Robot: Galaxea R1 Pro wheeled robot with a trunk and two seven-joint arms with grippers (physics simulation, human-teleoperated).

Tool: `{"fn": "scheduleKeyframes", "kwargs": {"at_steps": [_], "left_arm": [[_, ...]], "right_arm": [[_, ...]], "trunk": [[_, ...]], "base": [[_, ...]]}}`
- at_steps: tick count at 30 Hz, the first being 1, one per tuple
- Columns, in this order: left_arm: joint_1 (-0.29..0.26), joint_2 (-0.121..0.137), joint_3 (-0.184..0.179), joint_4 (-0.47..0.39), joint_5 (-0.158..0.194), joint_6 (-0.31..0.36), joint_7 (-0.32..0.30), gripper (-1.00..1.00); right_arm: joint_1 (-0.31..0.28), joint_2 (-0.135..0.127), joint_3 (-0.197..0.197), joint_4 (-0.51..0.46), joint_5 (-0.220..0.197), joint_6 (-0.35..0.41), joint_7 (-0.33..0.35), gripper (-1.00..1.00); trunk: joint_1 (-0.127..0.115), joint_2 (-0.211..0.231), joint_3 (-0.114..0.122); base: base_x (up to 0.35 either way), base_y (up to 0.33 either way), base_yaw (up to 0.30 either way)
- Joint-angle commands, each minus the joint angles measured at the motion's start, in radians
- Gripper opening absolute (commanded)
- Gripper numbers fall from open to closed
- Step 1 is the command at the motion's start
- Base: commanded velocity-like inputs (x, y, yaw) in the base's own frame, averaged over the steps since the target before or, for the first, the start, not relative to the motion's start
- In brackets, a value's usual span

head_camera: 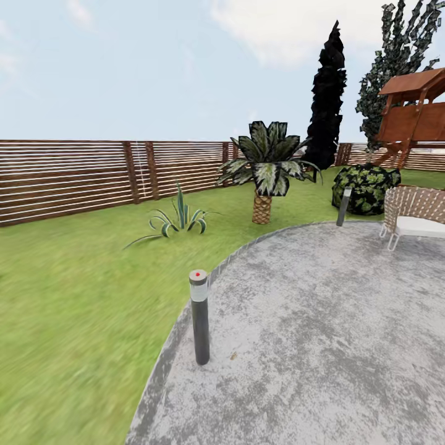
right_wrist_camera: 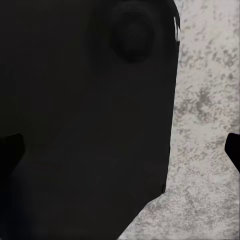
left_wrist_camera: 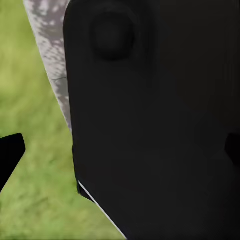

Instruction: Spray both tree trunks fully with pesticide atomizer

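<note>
Garden view from my head camera, grey paving underfoot, no clear read on my grippers.

Largest first: green lawn (head_camera: 74, 296) spreads at left out to the brown slat fence (head_camera: 68, 176); curved grey paved patio (head_camera: 321, 334) takes the right and near side. Beyond it stand a near-black cypress (head_camera: 326, 99), a wooden play structure (head_camera: 413, 111), a dark round bush (head_camera: 366, 187), a short palm (head_camera: 266, 164) with scaly trunk, and a wicker chair (head_camera: 415, 213) at the patio's far right edge. Striped spiky plant (head_camera: 176, 221) sits on the grass near the fence. Grey bollard lamp (head_camera: 199, 316) with red dot stands on the patio rim just ahead; a second bollard (head_camera: 343, 206) at the far rim. Wrist views: dark robot body blocks most, black fingertip (left_wrist_camera: 10, 152) over grass, fingertip (right_wrist_camera: 233, 149) over paving; cannot tell whether either gripper is open or closed.
</note>
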Motion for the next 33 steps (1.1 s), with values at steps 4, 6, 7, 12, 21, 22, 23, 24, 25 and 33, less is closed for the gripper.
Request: {"fn": "scheduleKeyframes", "kwargs": {"at_steps": [4, 6, 7, 12, 21, 22, 23, 24, 25, 33], "left_arm": [[0.015, 0.004, -0.002, -0.017, 0.000, 0.002, -0.006, 1.00], [0.015, 0.004, -0.002, -0.017, 0.000, 0.002, -0.006, 1.00], [0.015, 0.003, -0.002, -0.017, 0.000, 0.001, -0.006, 1.00], [0.020, 0.003, -0.002, -0.029, 0.000, 0.000, -0.006, 1.00], [0.021, 0.003, -0.002, -0.032, 0.000, 0.000, -0.006, 1.00], [0.021, 0.003, -0.002, -0.032, 0.000, 0.000, -0.006, 1.00], [0.021, 0.003, -0.002, -0.032, 0.000, 0.000, -0.006, 1.00], [0.021, 0.003, -0.002, -0.032, 0.000, 0.000, -0.007, 1.00], [0.021, 0.003, -0.002, -0.032, 0.000, 0.000, -0.007, 1.00], [0.021, 0.005, -0.001, -0.069, 0.000, -0.035, -0.005, 1.00]], "right_arm": [[-0.002, 0.000, -0.004, 0.002, 0.002, 0.002, -0.015, 1.00], [-0.002, 0.000, -0.004, 0.002, 0.002, 0.002, -0.015, 1.00], [-0.002, 0.000, -0.002, 0.002, 0.002, 0.002, -0.015, 1.00], [-0.002, 0.000, -0.003, 0.001, 0.004, 0.001, -0.015, 1.00], [-0.002, 0.000, -0.004, 0.001, 0.001, 0.000, -0.015, 1.00], [-0.002, 0.000, -0.005, 0.001, 0.001, 0.000, -0.015, 1.00], [-0.002, 0.000, -0.005, 0.000, 0.000, 0.000, -0.015, 1.00], [-0.002, 0.000, -0.005, 0.001, 0.000, 0.000, -0.015, 1.00], [-0.002, 0.000, -0.005, 0.001, 0.000, 0.000, -0.015, 1.00], [-0.002, 0.000, -0.009, -0.002, -0.005, -0.004, -0.018, 1.00]], "trunk": [[0.000, 0.000, 0.000], [0.000, 0.000, 0.000], [0.000, 0.000, 0.000], [0.000, 0.000, 0.000], [0.000, 0.000, 0.000], [0.000, 0.000, 0.000], [0.000, 0.000, 0.000], [0.000, 0.000, 0.000], [0.000, 0.000, 0.000], [0.000, 0.000, 0.000]], "base": [[0.000, 0.000, 0.000], [0.000, 0.000, 0.000], [0.000, 0.000, 0.000], [0.000, 0.000, 0.000], [0.000, 0.000, 0.000], [0.000, 0.000, 0.000], [0.000, 0.000, 0.000], [0.000, 0.000, 0.000], [0.000, 0.000, 0.000], [0.000, 0.000, 0.000]]}}
